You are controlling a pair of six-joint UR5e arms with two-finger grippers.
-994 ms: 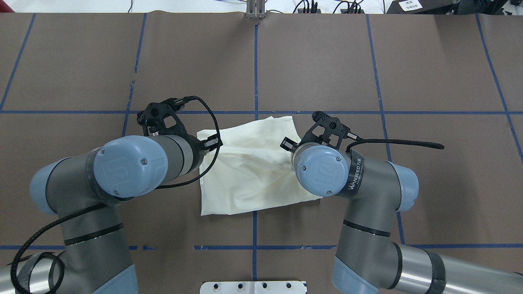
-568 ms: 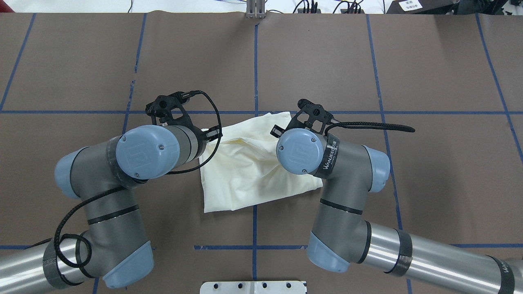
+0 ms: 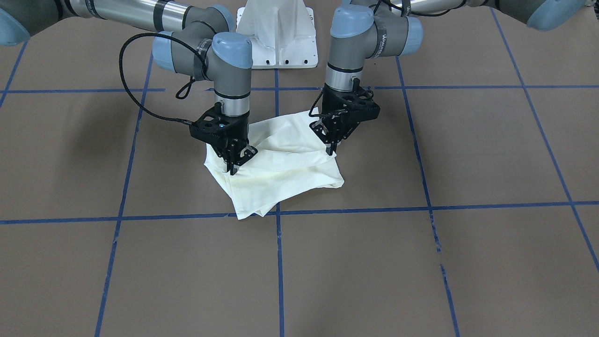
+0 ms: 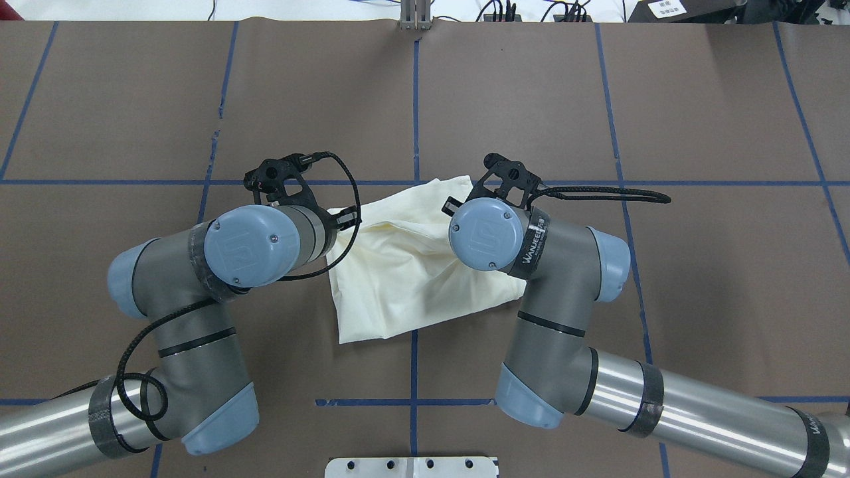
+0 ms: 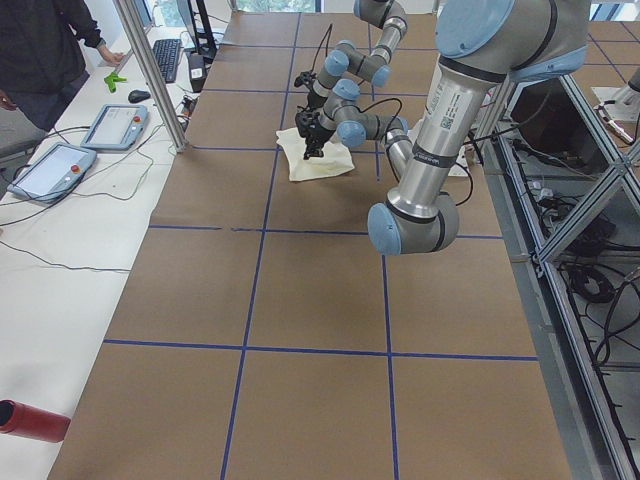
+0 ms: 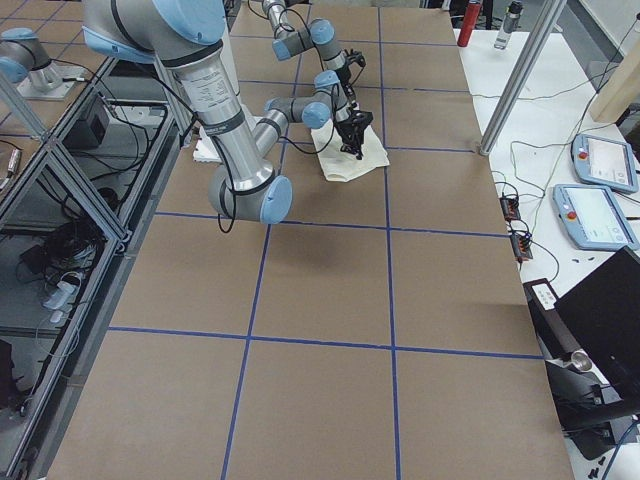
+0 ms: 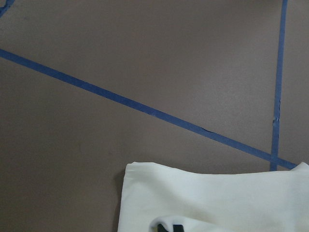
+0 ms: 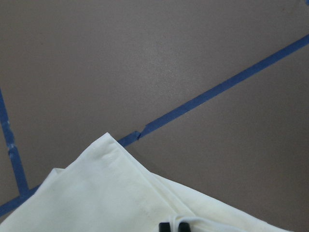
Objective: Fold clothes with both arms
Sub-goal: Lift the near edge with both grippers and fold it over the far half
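Both arms have pushed forward over the last second, wrists sinking toward the table and carrying the lifted layer of the shirt [image 4: 405, 285] away from the base [image 3: 276, 42]; its near edge has crept forward with them. I read the left gripper [image 3: 332, 149] as pinched tight on cloth at the shirt's left side, and the right gripper [image 3: 232, 167] as clamped on cloth at its right side. Both wrist views show the jaws nearly together with cream fabric bunched at them. The shirt lies mid-way along the table [image 4: 697, 299], by the centre crossing of the blue tape [image 4: 415, 99], between the two arms, plain side up with no print showing. I judge it already folded down to a small layered packet, with a late fold now under way. What is left is to lay the held layer flat, let go and square the edges. I am watching the left arm's cable [image 4: 356, 189], which loops over the shirt's edge and could snag, and the two wrists, which are near each other. Off the table, a person [image 5: 40, 45] stands by the pendants [image 5: 115, 125].
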